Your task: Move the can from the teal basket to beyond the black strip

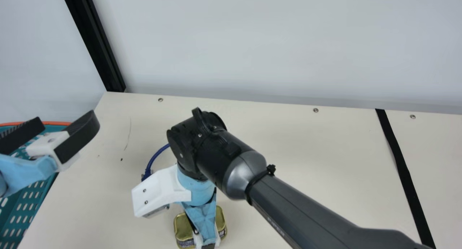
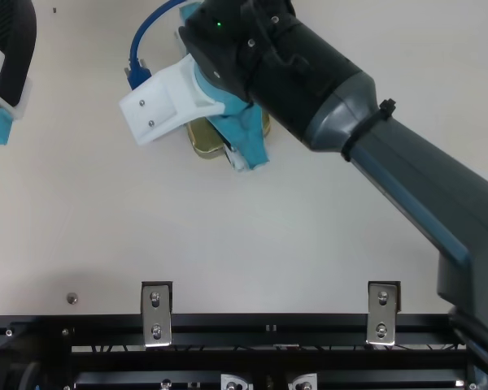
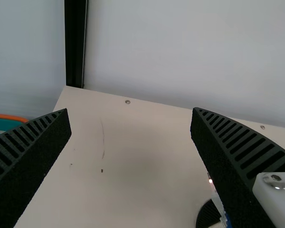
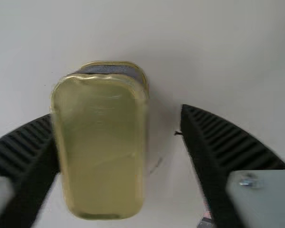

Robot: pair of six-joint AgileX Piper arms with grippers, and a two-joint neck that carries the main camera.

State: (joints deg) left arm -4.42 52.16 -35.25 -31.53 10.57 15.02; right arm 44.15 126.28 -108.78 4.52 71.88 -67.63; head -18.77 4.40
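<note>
Main view, cream table (image 1: 306,144), black strip (image 1: 400,162), wall (image 1: 270,43)

Robotics lab, by look of it. Jointed arm (image 1: 296,209) reaches over cream table (image 1: 306,137), blue cable (image 2: 137,42) near its wrist. Screwed metal brackets (image 2: 156,313) sit on black rail (image 2: 228,329) at table edge (more test rig than furniture, to my eye). Pale panels (image 1: 252,43) and dark post (image 1: 95,43) stand behind; black strip (image 1: 402,169) crosses tabletop.
</note>
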